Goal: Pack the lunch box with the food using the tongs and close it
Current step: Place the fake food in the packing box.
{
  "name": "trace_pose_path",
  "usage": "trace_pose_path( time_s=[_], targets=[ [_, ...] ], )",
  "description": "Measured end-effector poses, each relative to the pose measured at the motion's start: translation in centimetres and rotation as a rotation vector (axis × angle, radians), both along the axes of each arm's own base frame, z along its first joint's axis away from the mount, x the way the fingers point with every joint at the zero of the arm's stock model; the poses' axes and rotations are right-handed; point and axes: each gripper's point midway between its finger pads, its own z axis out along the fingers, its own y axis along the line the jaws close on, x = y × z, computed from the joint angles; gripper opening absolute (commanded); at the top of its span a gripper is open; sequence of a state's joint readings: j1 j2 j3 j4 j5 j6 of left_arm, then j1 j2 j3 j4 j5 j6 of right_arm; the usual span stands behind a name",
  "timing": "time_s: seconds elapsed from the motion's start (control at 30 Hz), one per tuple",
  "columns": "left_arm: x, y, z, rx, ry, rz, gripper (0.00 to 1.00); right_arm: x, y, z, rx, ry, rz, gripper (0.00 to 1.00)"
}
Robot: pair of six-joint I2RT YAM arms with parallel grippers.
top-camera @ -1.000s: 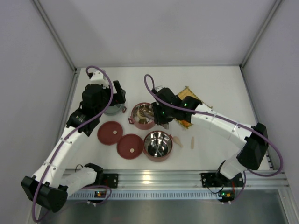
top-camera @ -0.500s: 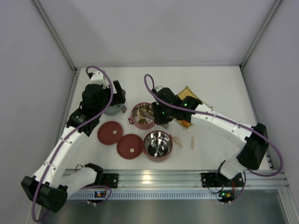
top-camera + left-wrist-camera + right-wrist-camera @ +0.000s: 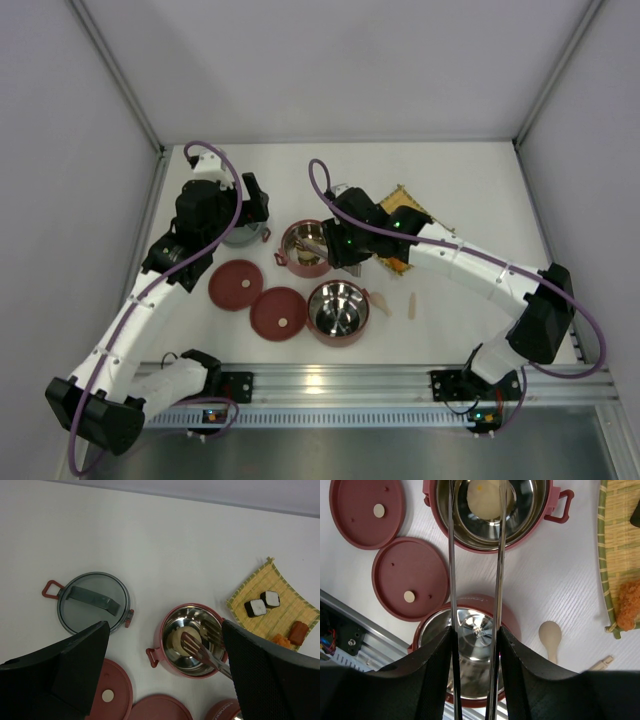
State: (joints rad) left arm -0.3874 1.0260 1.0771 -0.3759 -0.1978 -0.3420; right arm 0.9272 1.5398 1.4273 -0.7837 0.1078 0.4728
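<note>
Only the pale round piece (image 3: 484, 500) is in a bowl (image 3: 540, 517); rolls (image 3: 262, 603) and slabs (image 3: 299, 631) lie at its 3 o'clock, lids (image 3: 400, 570) off. The right tool (image 3: 475, 632) pinches the tongs (image 3: 451, 555); the left tool (image 3: 164, 630) is spread.

2 robot arms. Left arm (image 3: 140, 315) & right arm (image 3: 470, 265): white link shells, black joint housings. Purple cable (image 3: 239, 195) runs along each. Green LEDs (image 3: 345, 240) on right arm nr wrist. Bases (image 3: 238, 385) black. Left fingers (image 3: 270, 680) black, finely dimpled; right fingers (image 3: 420, 680) black, smooth, w/ rounded edges.
</note>
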Motion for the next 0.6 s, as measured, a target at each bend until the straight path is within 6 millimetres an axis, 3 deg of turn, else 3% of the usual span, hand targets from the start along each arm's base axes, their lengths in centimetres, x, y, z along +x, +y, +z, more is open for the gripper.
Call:
trace_pose_path(
  time_s=[0.37, 0.6],
  targets=[
    [0.0, 0.0, 0.0, 0.0, 0.0, 0.0, 0.99, 0.1, 0.0, 0.2, -0.001, -0.006, -0.003, 0.4],
    [0.0, 0.0, 0.0, 0.0, 0.0, 0.0, 0.99, 1.5, -0.7, 3.3, 0.029, -0.092, -0.046, 0.4]
  ],
)
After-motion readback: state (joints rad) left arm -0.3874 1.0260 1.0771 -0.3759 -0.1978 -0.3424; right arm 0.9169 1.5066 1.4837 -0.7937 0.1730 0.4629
